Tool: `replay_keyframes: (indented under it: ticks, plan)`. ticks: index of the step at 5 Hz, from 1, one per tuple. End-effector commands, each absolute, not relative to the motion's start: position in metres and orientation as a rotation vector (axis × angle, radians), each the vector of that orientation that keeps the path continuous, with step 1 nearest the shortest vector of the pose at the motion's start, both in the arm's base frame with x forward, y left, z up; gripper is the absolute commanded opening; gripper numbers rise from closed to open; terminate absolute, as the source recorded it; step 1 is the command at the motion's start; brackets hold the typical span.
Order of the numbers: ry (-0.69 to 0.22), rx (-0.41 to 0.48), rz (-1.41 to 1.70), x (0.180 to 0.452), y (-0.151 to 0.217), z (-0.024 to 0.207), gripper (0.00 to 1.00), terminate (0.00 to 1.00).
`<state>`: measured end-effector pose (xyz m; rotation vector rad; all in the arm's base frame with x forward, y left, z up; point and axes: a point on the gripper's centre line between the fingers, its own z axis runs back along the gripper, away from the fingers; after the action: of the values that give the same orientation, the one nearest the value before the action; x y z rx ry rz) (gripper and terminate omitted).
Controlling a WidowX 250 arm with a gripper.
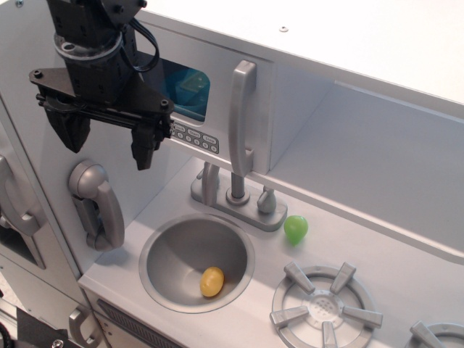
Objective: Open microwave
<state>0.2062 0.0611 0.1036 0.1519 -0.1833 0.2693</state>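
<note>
The microwave (210,94) sits closed above the sink (163,254), its tall handle (241,116) on the door's right edge. The gripper (107,145) hangs wide and empty left of that handle, in front of the window. It could snag the phone (98,206) below or slip off the smooth handle. A yellow egg (212,281) lies in the sink, on the pale grey toy-kitchen counter (246,322).

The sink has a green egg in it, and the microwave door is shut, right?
Not quite. The egg in the sink is yellow; the green one sits on the counter beside the tap. The microwave door does look shut, as the observation.image view shows.
</note>
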Motion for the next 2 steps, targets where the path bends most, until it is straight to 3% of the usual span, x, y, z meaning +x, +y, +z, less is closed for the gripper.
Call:
replay_keyframes:
  ticks: [1,2]
  plan:
    - [-0.183,0.152,0.269,0.206,0.061,0.104,1.00,0.00]
    - [-0.225,0.194,0.268,0.240,0.045,0.102,1.00,0.00]
